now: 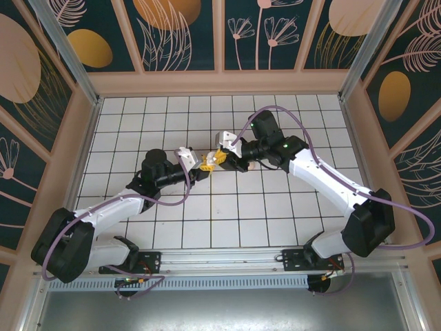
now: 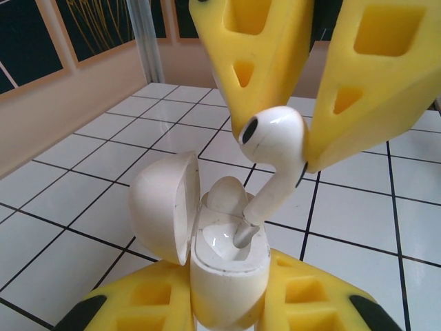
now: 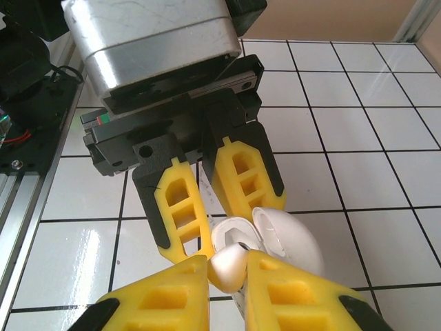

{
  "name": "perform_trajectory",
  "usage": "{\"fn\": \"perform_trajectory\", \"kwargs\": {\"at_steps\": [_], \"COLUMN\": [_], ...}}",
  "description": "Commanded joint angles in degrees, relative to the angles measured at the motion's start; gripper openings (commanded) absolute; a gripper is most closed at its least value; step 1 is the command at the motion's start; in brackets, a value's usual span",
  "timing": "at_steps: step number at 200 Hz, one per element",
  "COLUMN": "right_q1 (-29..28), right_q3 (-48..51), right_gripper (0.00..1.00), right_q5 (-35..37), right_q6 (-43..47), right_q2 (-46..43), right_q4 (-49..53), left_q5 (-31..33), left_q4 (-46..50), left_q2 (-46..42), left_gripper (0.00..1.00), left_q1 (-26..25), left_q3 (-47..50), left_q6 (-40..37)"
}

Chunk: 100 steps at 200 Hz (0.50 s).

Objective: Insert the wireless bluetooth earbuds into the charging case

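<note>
We look down on a white-tiled table (image 1: 275, 207) walled by dark floral wall panels (image 1: 179, 31). Above its middle, the left gripper (image 2: 227, 307) is clamped around the charging case (image 2: 227, 265), whose lid (image 2: 162, 207) is swung open. The right gripper (image 3: 227, 272) pinches one earbud (image 2: 272, 134) by its head, and we see the stem tip just inside the case's opening.

a lab test booth: white tiled floor (image 1: 227, 214), floral-printed wall panels (image 1: 265, 34), aluminium rail (image 1: 227, 261) in front
</note>
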State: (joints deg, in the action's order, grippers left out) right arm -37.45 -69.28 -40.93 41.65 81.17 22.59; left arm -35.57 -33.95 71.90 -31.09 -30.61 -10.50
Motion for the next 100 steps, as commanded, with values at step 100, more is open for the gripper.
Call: {"fn": "perform_trajectory", "kwargs": {"at_steps": [100], "right_q1": [-1.5], "right_q3": [-4.8], "right_gripper": [0.17], "right_q5": [5.6], "right_q6": [6.3], "right_q2": [3.4], "right_q4": [6.6], "left_q5": [-3.6], "left_q4": [-0.9], "left_q2": [-2.8], "left_gripper": [0.19], "left_q1": [-0.2], "left_q3": [-1.3], "left_q6": [-0.6]}}
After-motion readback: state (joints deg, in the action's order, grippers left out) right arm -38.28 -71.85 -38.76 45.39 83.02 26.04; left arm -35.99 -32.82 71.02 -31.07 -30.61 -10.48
